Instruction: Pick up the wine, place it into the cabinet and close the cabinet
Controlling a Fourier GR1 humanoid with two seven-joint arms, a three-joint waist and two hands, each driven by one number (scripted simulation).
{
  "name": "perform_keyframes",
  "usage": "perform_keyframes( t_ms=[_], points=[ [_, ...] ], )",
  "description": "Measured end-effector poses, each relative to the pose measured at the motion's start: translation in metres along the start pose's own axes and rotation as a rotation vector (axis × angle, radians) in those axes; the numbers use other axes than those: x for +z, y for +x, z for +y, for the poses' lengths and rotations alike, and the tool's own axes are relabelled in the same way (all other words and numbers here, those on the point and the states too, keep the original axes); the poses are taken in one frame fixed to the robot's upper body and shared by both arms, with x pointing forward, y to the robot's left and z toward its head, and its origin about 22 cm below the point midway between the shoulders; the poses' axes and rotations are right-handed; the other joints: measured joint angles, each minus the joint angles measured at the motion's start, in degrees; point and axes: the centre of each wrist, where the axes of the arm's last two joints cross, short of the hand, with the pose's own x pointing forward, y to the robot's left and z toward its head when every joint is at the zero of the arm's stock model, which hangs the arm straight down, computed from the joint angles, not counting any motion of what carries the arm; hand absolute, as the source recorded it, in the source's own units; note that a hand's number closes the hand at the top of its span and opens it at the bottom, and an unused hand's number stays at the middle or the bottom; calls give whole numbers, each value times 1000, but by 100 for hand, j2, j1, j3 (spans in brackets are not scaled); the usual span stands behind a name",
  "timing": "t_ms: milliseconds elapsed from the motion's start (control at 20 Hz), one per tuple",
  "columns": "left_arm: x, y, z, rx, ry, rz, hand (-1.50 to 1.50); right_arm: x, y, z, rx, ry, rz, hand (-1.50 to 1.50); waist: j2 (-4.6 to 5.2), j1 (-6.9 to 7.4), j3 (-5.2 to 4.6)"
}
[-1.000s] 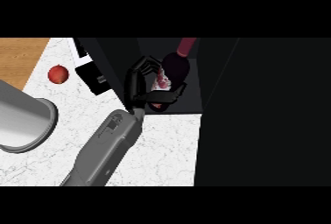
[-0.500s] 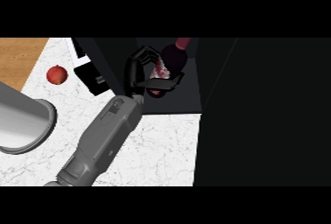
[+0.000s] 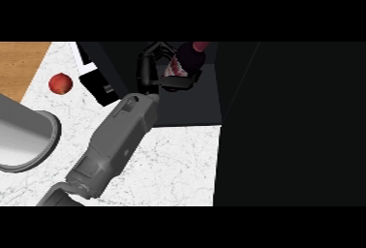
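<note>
Inside the dark cabinet (image 3: 186, 104) at the top of the head view, the wine (image 3: 191, 60) stood within the curl of a black hand (image 3: 159, 68). Only one arm was on show, and which hand it was could not be settled from this view; by its position left of centre it was recorded as the left. The grey forearm (image 3: 114, 145) ran up from the lower left edge across the white marbled counter (image 3: 178, 164) and ended at the cabinet's opening. The hand's fingers (image 3: 150, 51) arched over the bottle from the left, and the thumb (image 3: 177, 83) crossed beneath it, so the bottle lay between them and was held. The bottle's dark red neck pointed toward the upper edge of the view, just right of the fingers, and its pale label showed in the gap of the hand. Whether the bottle's base rested on the cabinet floor could not be told. A large dark panel (image 3: 293, 126), seemingly the cabinet door, filled the right side of the view. A red apple (image 3: 61, 83) lay on the counter well left of the hand, and a grey metal pot (image 3: 22, 138) sat at the left edge. A strip of wooden surface (image 3: 18, 63) showed in the upper left corner.
</note>
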Motion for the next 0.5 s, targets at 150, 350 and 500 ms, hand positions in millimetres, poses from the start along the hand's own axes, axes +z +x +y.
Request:
perform_keyframes(
  t_ms=[150,350,500],
  points=[
    [-5,-1,0,-2,7,-8,150,2,-2,1,-3,9,0,-150,8,-21,0],
    [-11,1,-2,17,24,13,150,-1,0,4,-15,13,-6,-150,23,-58,-1],
    [-12,0,-1,57,46,39,150,-4,-1,4,-17,16,-15,-150,25,-72,2]
  ],
)
